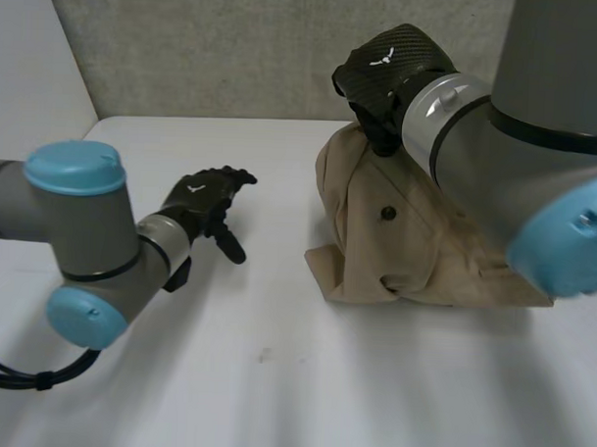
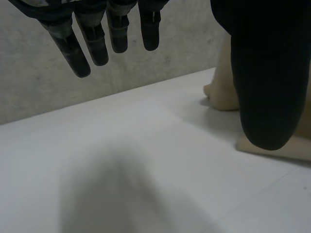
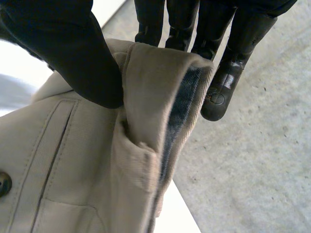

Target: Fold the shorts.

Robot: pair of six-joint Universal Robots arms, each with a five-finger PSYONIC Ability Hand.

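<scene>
- Fingers of the right hand press a doubled edge of the shorts against the thumb, so the cloth is clamped between them and held above the rest of the garment.
- Left hand hovers with its fingers straight and apart, holding nothing, over bare tabletop well to the left of the shorts.
- The shorts sit on the right half of the tabletop. Their far edge is lifted in the pinch, and their near part lies in a slumped, rumpled heap.
- The step in hand looks like lifting the rumpled shorts to spread them out, with the far edge gripped and not yet laid down.
- The next move probably calls for gripping the shorts with both hands and lifting them clear of the table. The free left hand could take hold of the heap so that it does not drag.
- The cloth is a tan twill with a fine diagonal weave, fairly stiff, and it holds rounded creases instead of draping limply.
- A dark blue strip lines the inside of the gripped edge. Stitched pocket seams and a small dark button mark the face.
- The tabletop is white, smooth and matt. A rough grey wall stands on its far side.
</scene>
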